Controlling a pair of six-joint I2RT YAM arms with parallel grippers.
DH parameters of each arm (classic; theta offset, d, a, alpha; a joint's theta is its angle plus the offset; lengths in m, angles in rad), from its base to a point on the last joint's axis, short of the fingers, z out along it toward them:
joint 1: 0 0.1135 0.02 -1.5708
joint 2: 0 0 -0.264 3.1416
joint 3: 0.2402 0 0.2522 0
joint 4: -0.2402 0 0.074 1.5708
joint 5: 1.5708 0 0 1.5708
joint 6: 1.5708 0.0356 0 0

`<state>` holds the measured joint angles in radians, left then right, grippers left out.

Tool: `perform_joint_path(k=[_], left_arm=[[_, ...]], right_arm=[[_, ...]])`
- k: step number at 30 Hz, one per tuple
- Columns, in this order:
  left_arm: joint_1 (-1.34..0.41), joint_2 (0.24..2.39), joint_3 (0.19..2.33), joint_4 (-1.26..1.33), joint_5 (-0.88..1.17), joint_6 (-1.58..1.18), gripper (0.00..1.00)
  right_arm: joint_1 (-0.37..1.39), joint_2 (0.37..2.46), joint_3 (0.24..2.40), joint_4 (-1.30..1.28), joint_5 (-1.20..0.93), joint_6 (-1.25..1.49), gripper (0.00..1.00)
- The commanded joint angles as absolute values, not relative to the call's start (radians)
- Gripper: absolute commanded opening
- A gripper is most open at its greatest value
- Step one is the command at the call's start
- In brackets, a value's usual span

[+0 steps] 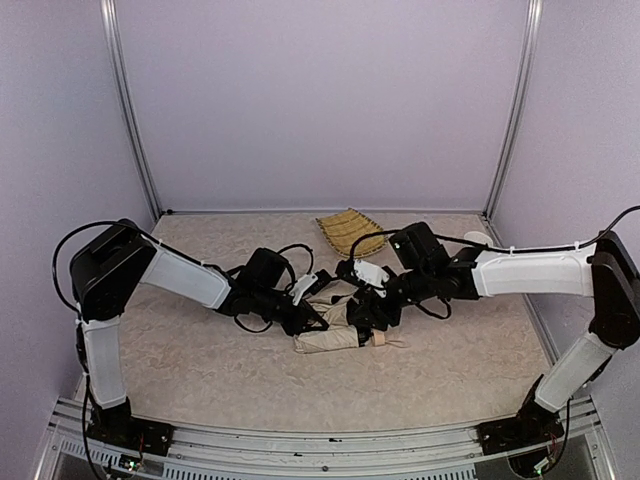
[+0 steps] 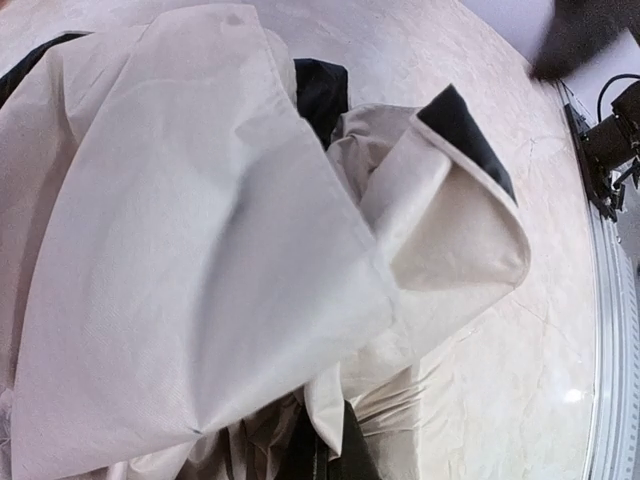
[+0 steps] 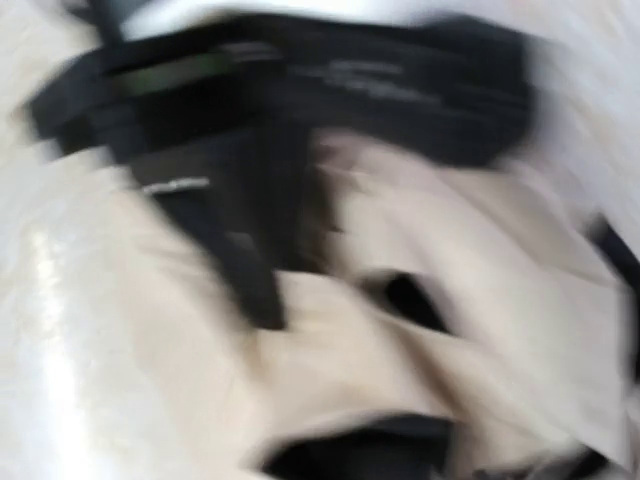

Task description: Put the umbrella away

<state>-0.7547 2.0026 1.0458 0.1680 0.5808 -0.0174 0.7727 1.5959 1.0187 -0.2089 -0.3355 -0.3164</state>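
Observation:
The umbrella (image 1: 328,336) lies crumpled in the middle of the table, cream fabric with black lining, its tan handle (image 1: 379,340) at the right end. My left gripper (image 1: 312,318) is at its left side. In the left wrist view the fabric (image 2: 200,250) fills the frame, and a fold is pinched between the dark fingers (image 2: 385,455) at the bottom edge. My right gripper (image 1: 366,314) is low over the umbrella's right part. The right wrist view is blurred: cream fabric (image 3: 400,330) with black patches, and the jaws cannot be made out.
A woven straw-yellow basket tray (image 1: 350,232) lies at the back of the table, just behind the right arm. Both wrists and their cables crowd the umbrella. The left arm's black wrist (image 3: 300,90) shows close by in the right wrist view. Walls enclose the table.

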Motion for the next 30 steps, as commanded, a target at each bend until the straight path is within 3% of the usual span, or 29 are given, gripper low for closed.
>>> perform_joint_path(k=[1, 8, 16, 22, 30], left_arm=[[-0.729, 2.107, 1.003, -0.051, 0.485, -0.018, 0.00], [-0.726, 2.110, 1.003, -0.050, 0.508, -0.010, 0.00], [-0.718, 2.121, 1.014, -0.081, 0.538, 0.017, 0.00], [-0.716, 2.134, 1.029, -0.111, 0.566, 0.053, 0.00], [-0.699, 2.118, 1.030, -0.107, 0.639, 0.086, 0.00]], right_arm=[[0.921, 1.569, 0.908, -0.048, -0.275, -0.553, 0.67], [1.002, 1.697, 0.944, -0.013, -0.105, -0.754, 0.83], [0.955, 1.808, 1.003, -0.046, 0.033, -0.801, 0.87], [0.923, 1.890, 1.069, -0.146, 0.045, -0.784, 0.83], [0.887, 2.047, 1.215, -0.441, -0.057, -0.698, 0.67]])
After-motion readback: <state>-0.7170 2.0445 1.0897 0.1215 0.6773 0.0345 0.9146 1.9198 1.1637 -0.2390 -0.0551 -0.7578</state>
